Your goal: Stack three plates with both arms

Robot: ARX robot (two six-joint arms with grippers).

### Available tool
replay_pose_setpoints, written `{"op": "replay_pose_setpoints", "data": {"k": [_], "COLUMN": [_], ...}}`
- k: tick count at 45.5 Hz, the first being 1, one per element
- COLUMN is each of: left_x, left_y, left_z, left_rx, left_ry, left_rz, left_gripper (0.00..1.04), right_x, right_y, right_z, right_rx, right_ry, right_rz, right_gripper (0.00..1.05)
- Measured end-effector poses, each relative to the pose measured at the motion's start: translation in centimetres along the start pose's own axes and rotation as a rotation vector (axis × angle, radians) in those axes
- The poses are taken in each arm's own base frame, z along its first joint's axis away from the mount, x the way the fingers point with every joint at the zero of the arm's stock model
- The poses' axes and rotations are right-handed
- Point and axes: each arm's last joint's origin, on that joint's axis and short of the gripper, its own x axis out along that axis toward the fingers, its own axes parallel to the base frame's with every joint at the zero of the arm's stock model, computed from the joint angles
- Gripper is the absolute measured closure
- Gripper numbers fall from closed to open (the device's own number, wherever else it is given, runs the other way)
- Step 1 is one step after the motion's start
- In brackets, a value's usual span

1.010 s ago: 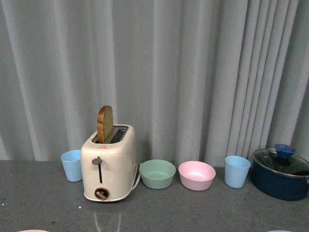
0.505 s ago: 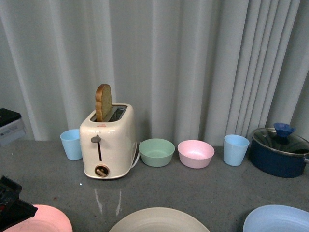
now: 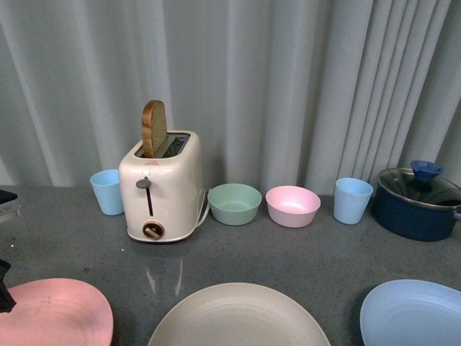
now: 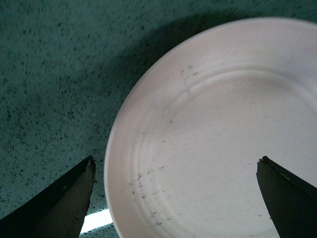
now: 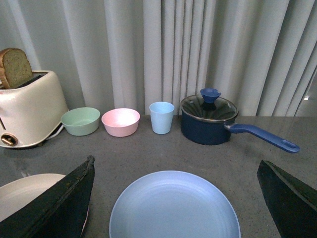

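Plates are lined up apart along the near edge: pink plate at seven o'clock, cream plate at six, blue plate at five. The left gripper is held wide over the pink plate's rim, and the right gripper is spread wide before the blue plate. All three are judged light, stiff and smooth, best pinched at the thin rim. Farther back, toaster and pot are seen at eleven and two.
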Motion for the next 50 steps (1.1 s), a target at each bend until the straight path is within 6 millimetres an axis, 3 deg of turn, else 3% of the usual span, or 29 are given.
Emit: {"op": "replay_pose_setpoints", "data": {"k": [14, 43, 50], "left_x": [1.5, 3.7, 3.7], "left_y": [2.3, 4.1, 4.3], "left_z": [-1.8, -3.6, -3.8], "left_rx": [-0.035, -0.053, -0.053], "left_ry": [0.023, 0.045, 0.052], "left_rz": [0.012, 0.019, 0.017], "left_gripper": [0.07, 0.07, 0.27], "right_x": [0.0, 0.0, 0.0], "right_y": [0.0, 0.0, 0.0], "right_z": [0.0, 0.0, 0.0], "right_rx": [0.000, 0.000, 0.000], "right_ry": [0.000, 0.000, 0.000], "right_rz": [0.000, 0.000, 0.000], "right_gripper": [0.07, 0.07, 0.07]}}
